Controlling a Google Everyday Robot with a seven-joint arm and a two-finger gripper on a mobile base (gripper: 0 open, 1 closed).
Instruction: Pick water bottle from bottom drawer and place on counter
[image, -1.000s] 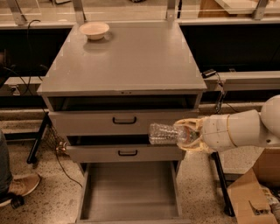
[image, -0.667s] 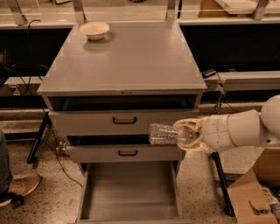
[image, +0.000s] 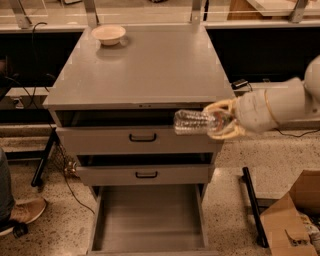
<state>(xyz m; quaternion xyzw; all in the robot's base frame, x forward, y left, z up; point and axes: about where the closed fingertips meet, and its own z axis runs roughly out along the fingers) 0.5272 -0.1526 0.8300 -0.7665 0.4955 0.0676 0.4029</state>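
The gripper (image: 223, 120) clasps the water bottle (image: 195, 122) sideways, its body jutting left of the fingers before the top drawer (image: 135, 137), just below the counter (image: 140, 70).

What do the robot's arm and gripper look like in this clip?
The arm is a thick, smooth off-white cylinder with a faint ring seam, entering from the right. Its gripper, before the top grey drawer's right end, has slender, curved yellowish-tan fingers. No cables or markings show.
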